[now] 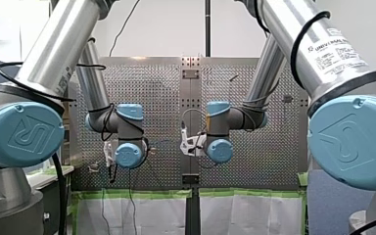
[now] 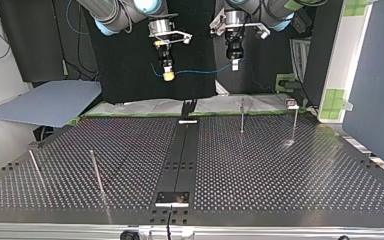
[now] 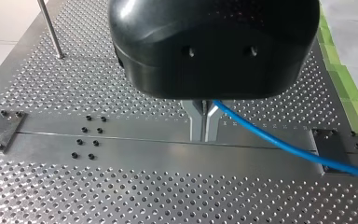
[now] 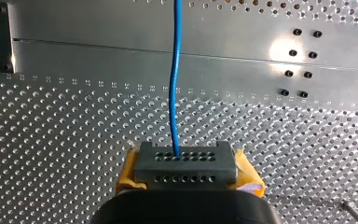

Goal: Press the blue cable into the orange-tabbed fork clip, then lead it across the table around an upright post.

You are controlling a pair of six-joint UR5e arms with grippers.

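Blue cable (image 3: 279, 142) pinched by my left end effector (image 3: 203, 135) and right end effector (image 4: 186, 165), high above worktop (image 2: 280, 170); clip press-in pending, I'd descend next.

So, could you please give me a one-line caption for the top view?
My left gripper and right gripper hold the cable between them above the table.

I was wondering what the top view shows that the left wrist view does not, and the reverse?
Only the top view: my right gripper with its yellow pads, the blue cable strung from it to my left gripper above the perforated table, and four upright posts. Only the left wrist view: the metal fingers pinching the cable, close up. Both: the cable, my left gripper, the table and an upright post.
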